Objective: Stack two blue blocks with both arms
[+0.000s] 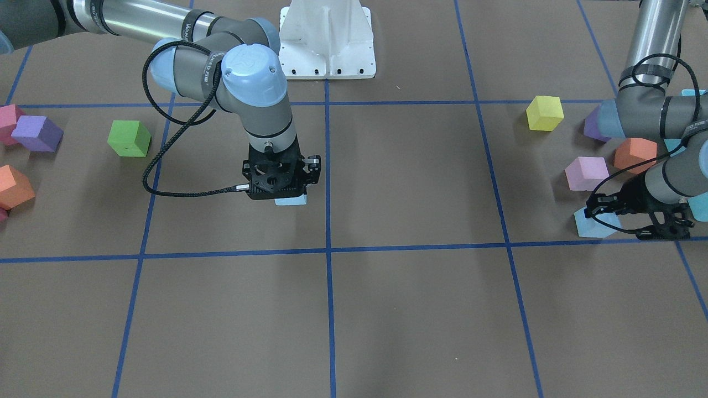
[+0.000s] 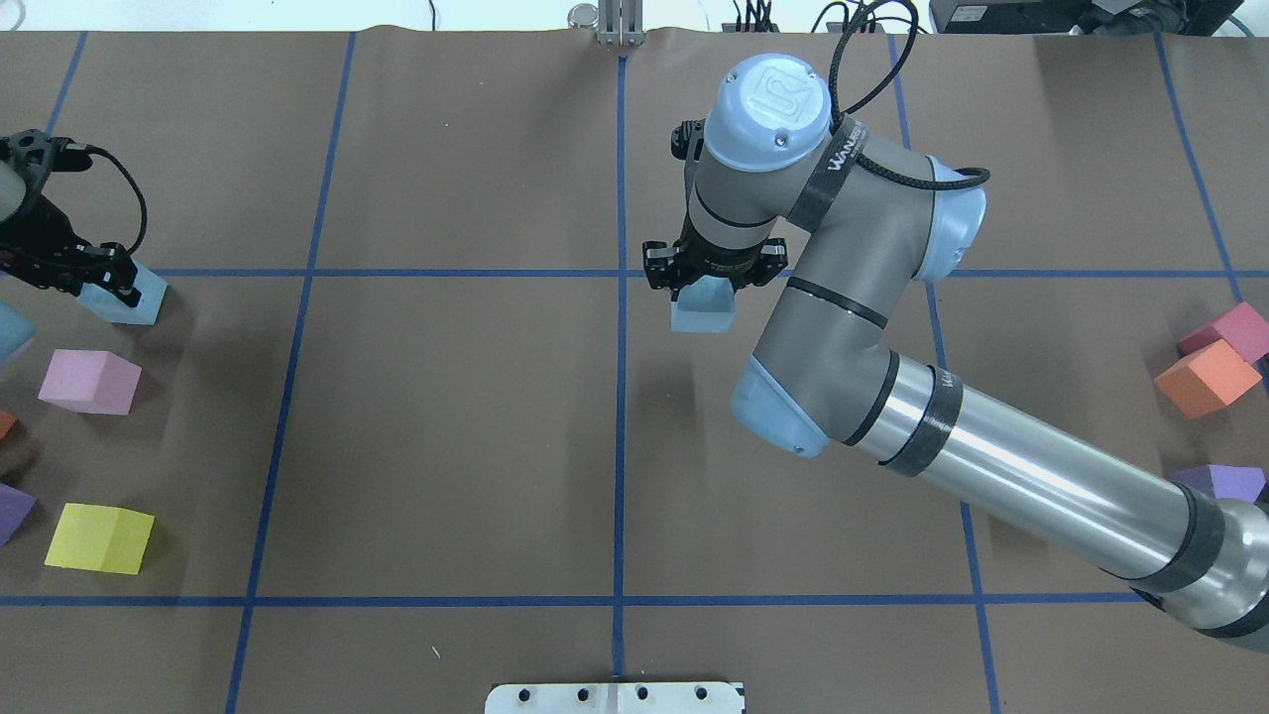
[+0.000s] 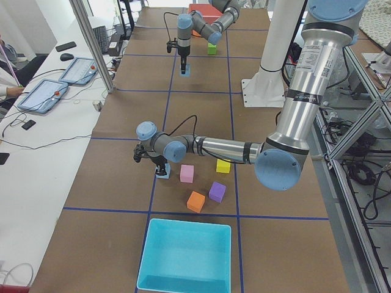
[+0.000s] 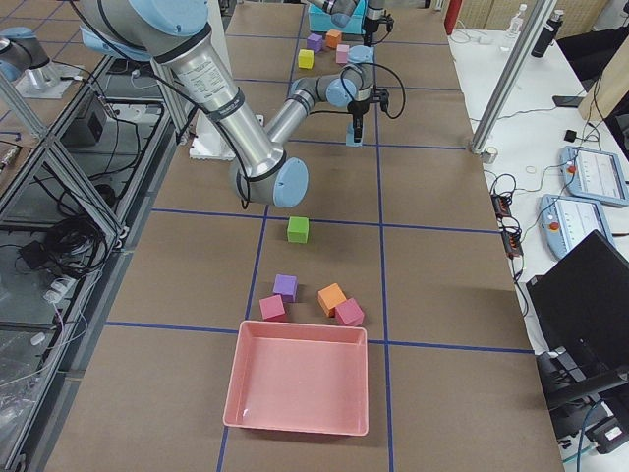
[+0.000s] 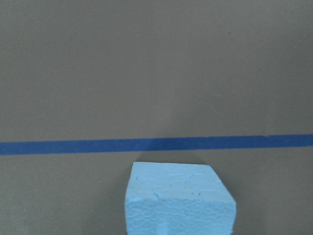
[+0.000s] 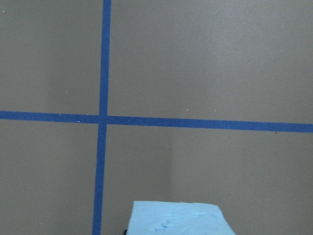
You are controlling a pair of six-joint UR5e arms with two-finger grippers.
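Observation:
One pale blue block [image 1: 291,200] hangs under my right gripper [image 1: 283,188], which is shut on it and holds it above the table near the middle tape cross; it also shows in the overhead view [image 2: 704,312] and at the bottom of the right wrist view [image 6: 176,219]. The other blue block [image 1: 594,224] rests on the table at my left side, just beside a tape line [image 5: 156,145]. My left gripper [image 1: 628,218] points down over it with its jaws shut on it. That block also shows overhead [image 2: 127,297] and in the left wrist view [image 5: 178,200].
Near the left gripper lie a lilac-pink cube [image 1: 586,173], an orange cube [image 1: 635,155], a purple cube [image 1: 593,124] and a yellow cube [image 1: 545,113]. A green cube [image 1: 129,138] and several others lie on my right side. A turquoise bin [image 3: 186,256] and a pink tray [image 4: 298,388] stand at the table's ends.

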